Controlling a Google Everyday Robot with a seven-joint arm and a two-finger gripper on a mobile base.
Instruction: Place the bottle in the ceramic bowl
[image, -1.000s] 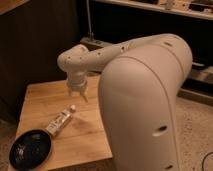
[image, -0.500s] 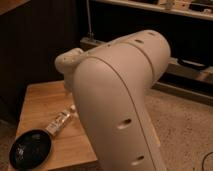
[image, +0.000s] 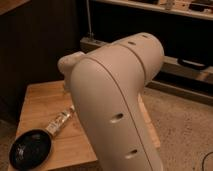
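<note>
The bottle (image: 60, 121) lies on its side on the wooden table (image: 40, 100), slim and clear with a pale label, its cap end pointing away from the bowl. The ceramic bowl (image: 30, 148), glossy black and shallow, sits at the table's front left corner, just clear of the bottle and with nothing in it. My big white arm link (image: 120, 100) fills the middle of the view. Only the wrist (image: 70, 64) shows past it, above the table behind the bottle. My gripper is hidden behind the link; nothing shows it holding anything, and the bottle rests free on the table.
The table's right half is covered by my arm. Dark cabinets stand at the left and back, with a low shelf (image: 190, 65) at the right. Speckled floor (image: 185, 130) lies to the right of the table.
My arm has swung closer to the camera and leftward, hiding the gripper and more of the table. The bottle and the bowl have not moved.
</note>
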